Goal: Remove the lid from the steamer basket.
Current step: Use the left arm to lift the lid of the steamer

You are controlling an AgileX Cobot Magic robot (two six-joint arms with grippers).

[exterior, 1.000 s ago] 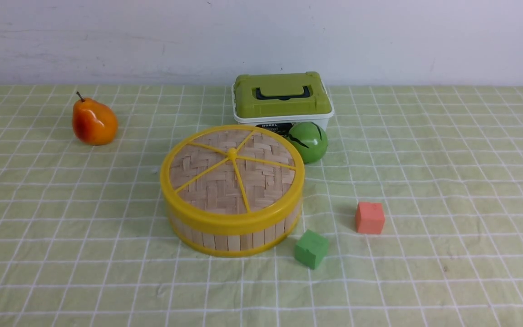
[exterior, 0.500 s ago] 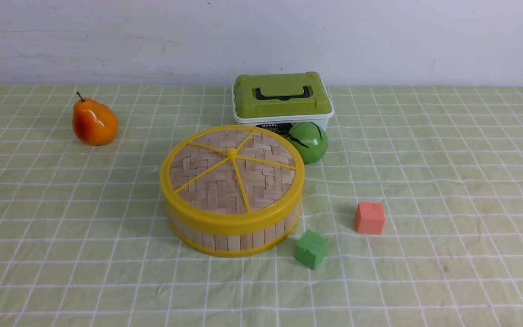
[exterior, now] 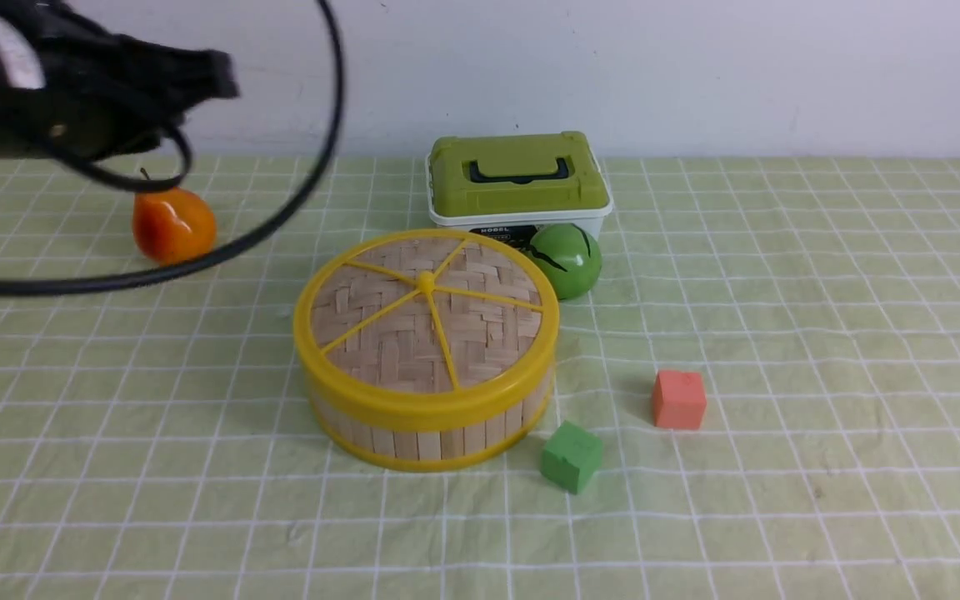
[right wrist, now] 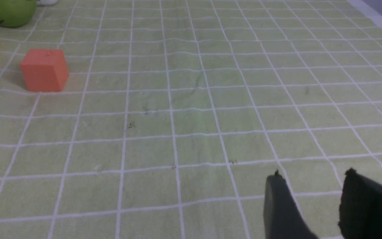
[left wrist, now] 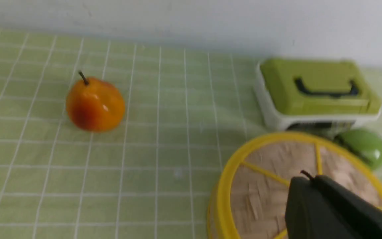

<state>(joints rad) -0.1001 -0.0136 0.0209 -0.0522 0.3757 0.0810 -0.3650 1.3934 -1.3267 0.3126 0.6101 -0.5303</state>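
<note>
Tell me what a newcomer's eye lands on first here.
The yellow-rimmed woven lid, seated on the steamer basket at the middle of the checked cloth, draws the eye first. Next comes the left arm, dark and blurred at the upper left of the front view, partly covering the orange pear.

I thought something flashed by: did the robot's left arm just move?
Yes. The left arm came into view at upper left, now overlapping the pear's top.

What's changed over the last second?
The left arm has swung into the front view at upper left, partly covering the pear. Nothing has been taken hold of. The lid still sits on the steamer basket; the rest is unmoved.
</note>
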